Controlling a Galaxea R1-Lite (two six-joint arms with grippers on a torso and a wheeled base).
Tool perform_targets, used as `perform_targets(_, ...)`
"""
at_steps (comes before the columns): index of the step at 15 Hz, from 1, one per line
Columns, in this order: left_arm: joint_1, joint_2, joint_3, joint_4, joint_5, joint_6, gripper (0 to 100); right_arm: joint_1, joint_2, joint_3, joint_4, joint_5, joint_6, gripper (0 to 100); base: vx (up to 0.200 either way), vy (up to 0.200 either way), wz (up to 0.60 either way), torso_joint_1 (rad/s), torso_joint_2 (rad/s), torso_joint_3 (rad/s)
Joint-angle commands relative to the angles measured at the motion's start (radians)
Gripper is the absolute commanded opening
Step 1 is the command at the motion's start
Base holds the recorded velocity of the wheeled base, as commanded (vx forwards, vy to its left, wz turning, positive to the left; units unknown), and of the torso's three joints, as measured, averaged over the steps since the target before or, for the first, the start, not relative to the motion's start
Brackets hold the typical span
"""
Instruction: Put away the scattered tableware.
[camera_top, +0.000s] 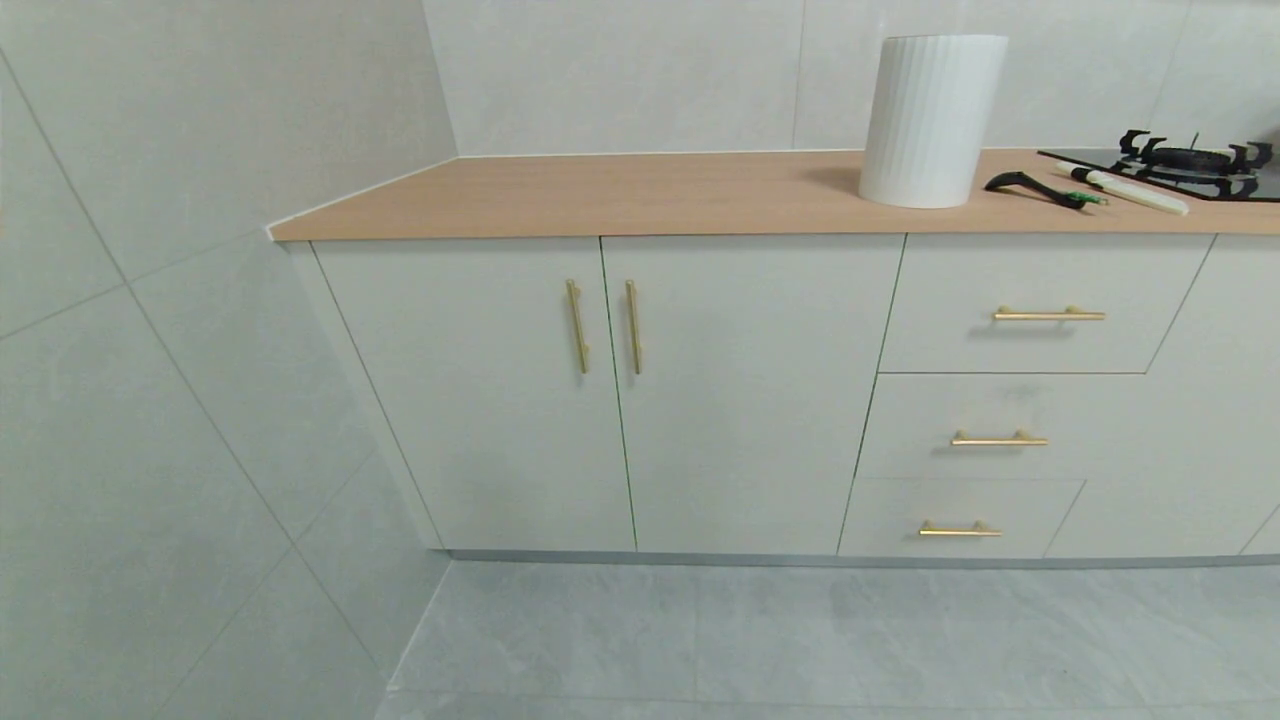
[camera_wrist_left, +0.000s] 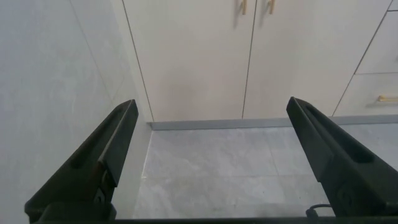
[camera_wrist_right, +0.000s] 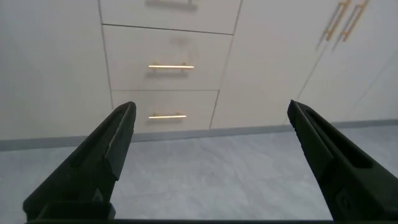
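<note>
Both arms sit low, well below the white ribbed holder (camera_top: 930, 120). The left gripper (camera_wrist_left: 211, 104) and right gripper (camera_wrist_right: 211, 107) gape wide, empty, facing the cabinet fronts (camera_wrist_left: 193, 56). Just right of the holder on the worktop (camera_top: 600, 195) lie a black-handled utensil (camera_top: 1035, 186) and a white-handled utensil (camera_top: 1130, 189). Probably light, stiff, slim; I'd pinch mid-handle.

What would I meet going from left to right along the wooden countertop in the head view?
white ribbed cylinder → black-handled tool → white-handled tool → black stove burner grate
</note>
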Motion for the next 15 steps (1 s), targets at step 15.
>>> perform_targets(15, 0.001, 0.002, 0.001, -0.001, 0.017, -0.009, 100, -0.002, -0.008, -0.023, 0.065, 0.403, 0.265, 100, 0.000, 0.000, 0.00, 0.000, 0.00, 0.000)
